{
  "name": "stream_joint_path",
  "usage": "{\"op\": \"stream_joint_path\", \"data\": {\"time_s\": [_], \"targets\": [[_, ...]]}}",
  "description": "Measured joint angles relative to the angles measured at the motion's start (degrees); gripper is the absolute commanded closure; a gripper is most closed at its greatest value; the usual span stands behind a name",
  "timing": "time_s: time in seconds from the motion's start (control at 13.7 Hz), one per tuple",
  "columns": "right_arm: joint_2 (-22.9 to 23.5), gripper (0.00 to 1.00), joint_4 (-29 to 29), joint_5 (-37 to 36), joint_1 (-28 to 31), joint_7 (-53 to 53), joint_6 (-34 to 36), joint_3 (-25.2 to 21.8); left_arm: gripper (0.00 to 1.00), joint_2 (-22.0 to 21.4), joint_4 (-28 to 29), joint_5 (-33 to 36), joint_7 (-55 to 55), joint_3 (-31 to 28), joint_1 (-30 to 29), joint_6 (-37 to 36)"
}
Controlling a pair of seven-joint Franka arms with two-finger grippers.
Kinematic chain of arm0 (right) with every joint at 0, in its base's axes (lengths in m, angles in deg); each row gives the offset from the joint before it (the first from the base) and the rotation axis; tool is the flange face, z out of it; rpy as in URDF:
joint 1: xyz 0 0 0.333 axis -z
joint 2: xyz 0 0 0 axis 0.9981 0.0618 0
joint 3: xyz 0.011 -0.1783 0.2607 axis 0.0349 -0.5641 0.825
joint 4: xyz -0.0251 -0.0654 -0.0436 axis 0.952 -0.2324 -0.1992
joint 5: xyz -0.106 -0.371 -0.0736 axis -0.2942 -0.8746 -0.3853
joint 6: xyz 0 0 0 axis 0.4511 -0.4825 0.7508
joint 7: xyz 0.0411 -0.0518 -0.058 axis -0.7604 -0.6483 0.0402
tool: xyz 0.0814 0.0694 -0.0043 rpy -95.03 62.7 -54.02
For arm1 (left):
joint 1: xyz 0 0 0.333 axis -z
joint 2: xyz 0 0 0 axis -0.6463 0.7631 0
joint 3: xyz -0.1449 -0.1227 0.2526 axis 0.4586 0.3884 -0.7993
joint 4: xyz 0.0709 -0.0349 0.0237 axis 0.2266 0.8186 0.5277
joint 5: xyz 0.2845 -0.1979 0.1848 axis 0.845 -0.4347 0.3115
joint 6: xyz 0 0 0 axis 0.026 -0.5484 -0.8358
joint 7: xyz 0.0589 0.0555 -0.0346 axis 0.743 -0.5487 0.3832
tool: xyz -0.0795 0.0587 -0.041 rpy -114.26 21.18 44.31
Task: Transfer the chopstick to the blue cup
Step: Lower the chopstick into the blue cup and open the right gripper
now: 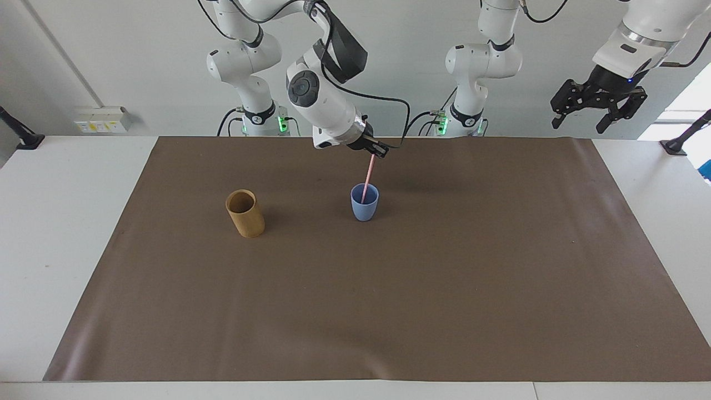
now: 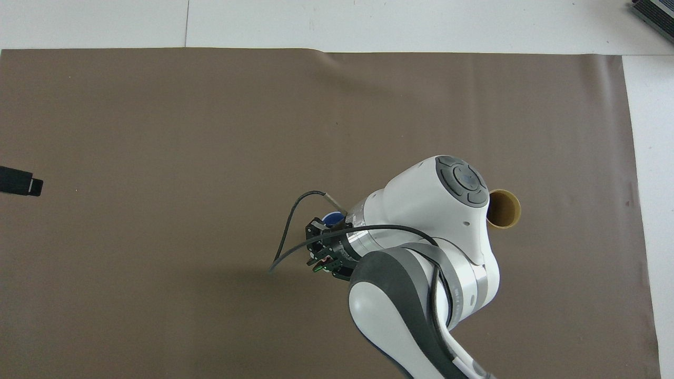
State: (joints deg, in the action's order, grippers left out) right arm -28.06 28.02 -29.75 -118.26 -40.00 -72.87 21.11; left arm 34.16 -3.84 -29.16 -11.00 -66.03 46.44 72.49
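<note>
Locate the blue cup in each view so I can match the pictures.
Facing view: the blue cup stands mid-mat, a pink chopstick in it.
Overhead view: only a sliver of the blue cup shows past the right arm's wrist.
Shared landmark: the tan cup, beside it toward the right arm's end.
</note>
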Motion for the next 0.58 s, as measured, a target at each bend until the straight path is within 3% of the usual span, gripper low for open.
{"op": "stream_joint_path", "data": {"time_s": [0.36, 0.58], "targets": [[-0.12, 0.0, -2.34, -0.91, -0.02, 0.2, -0.16, -0.49, 0.0, 0.0, 0.0, 0.0, 0.0, -0.05, 0.0, 0.0], [-2.39, 0.0, -5.17, -12.57, 0.43, 0.48, 0.67, -1.23, 0.0, 0.0, 0.0, 0.0, 0.0, -0.06, 0.0, 0.0]]}}
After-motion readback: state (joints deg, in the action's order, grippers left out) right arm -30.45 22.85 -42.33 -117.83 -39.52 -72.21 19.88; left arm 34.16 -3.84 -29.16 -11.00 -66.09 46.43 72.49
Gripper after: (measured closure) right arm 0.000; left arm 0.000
